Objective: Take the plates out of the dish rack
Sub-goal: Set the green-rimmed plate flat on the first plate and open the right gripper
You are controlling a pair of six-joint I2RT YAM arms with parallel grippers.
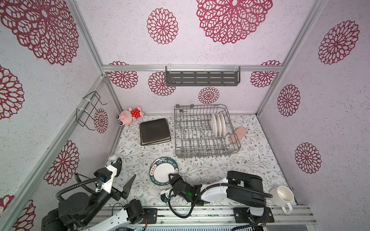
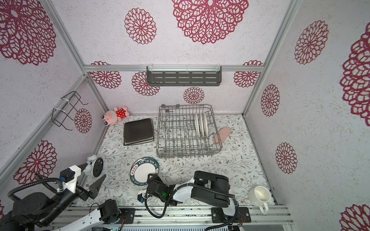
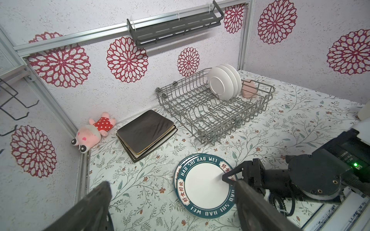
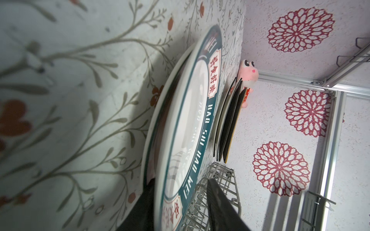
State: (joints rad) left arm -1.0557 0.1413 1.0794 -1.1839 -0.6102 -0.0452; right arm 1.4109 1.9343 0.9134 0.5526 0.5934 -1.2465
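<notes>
The grey wire dish rack [image 1: 206,152] [image 2: 188,154] [image 3: 268,96] [image 4: 220,180] stands at the back right. Three white round plates [image 1: 218,124] [image 2: 201,125] [image 3: 224,82] stand upright in it. A stack of square plates [image 1: 155,131] [image 2: 138,131] [image 3: 146,128] [image 4: 230,120], dark brown on top, lies to its left. Round plates with printed teal rims [image 1: 163,172] [image 2: 143,170] [image 3: 204,186] [image 4: 192,120] lie stacked at the front. My right gripper [image 1: 172,178] [image 2: 151,177] [image 3: 226,177] [image 4: 180,182] is open astride the top plate's near rim, its upper finger clear of it. My left gripper [image 1: 122,169] [image 2: 95,171] [image 3: 172,183] stands wide open at the front left, holding nothing.
A white mug [image 1: 281,195] [image 2: 260,195] sits at the front right corner. A pink block [image 1: 237,134] [image 3: 248,90] leans at the rack's right end. A plush toy [image 1: 130,116] lies in the back left corner. A small white clock [image 2: 94,166] stands by my left gripper. Shelf [image 1: 202,77] and wire holder [image 1: 89,110] hang on the walls.
</notes>
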